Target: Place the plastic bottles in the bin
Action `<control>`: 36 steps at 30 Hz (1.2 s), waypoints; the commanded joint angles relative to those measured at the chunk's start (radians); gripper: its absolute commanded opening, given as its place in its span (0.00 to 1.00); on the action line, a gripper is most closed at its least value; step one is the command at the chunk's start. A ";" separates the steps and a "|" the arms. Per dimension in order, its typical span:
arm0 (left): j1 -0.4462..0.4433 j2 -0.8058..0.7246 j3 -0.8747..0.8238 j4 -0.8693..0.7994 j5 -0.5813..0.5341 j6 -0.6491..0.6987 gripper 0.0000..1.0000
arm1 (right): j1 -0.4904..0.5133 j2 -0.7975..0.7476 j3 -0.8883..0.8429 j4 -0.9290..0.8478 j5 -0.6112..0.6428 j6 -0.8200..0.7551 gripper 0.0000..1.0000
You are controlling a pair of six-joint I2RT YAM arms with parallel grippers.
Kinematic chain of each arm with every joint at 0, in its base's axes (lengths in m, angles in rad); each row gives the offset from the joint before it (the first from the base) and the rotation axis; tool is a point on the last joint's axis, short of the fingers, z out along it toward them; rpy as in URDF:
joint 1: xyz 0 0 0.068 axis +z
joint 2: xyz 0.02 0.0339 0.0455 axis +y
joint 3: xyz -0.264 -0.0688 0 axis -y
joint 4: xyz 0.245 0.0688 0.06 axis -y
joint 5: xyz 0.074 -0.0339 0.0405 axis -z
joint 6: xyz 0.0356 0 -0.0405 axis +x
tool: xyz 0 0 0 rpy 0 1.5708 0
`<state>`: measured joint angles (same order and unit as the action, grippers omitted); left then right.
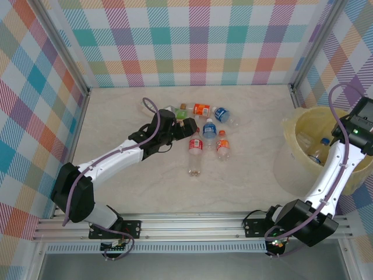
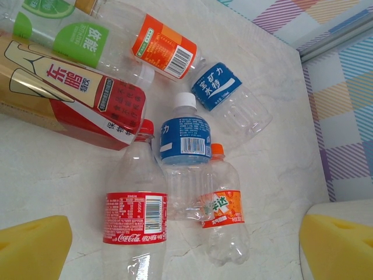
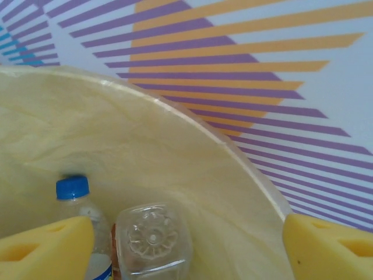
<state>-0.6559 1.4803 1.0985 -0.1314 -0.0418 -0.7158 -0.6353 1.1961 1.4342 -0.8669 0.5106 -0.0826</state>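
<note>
Pale surface (image 1: 175, 192), plaid walls. Step, I judge: drop-off. My right claw (image 3: 186, 245) hangs released over the bin (image 1: 300, 125), right of frame. My left claw (image 2: 186, 251), spread wide, hovers over the plastic bottles (image 1: 195, 149) mid-frame. Next: bring the right claw back and close on one.

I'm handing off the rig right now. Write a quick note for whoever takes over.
Left pincer: open, hovering over the bottle cluster on the table, gripping nothing.
Right pincer: open above the bin.
Done: at least two are in the bin, a blue-capped bottle and a base-up bottle.
Left: about seven bottles in the cluster still need moving to the bin.
</note>
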 commanded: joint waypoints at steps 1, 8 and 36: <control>0.012 0.013 -0.012 -0.003 0.007 -0.009 1.00 | -0.006 -0.045 0.008 0.010 0.024 0.040 0.87; 0.013 0.020 -0.017 -0.030 -0.022 -0.030 1.00 | 0.051 -0.079 0.068 -0.047 -0.152 0.128 0.97; 0.071 -0.029 -0.086 -0.172 -0.092 -0.184 1.00 | 0.990 0.102 0.016 0.099 -0.453 0.408 1.00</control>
<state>-0.5995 1.4994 1.0279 -0.2531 -0.1024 -0.8646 0.3084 1.2644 1.5074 -0.8093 -0.0013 0.2817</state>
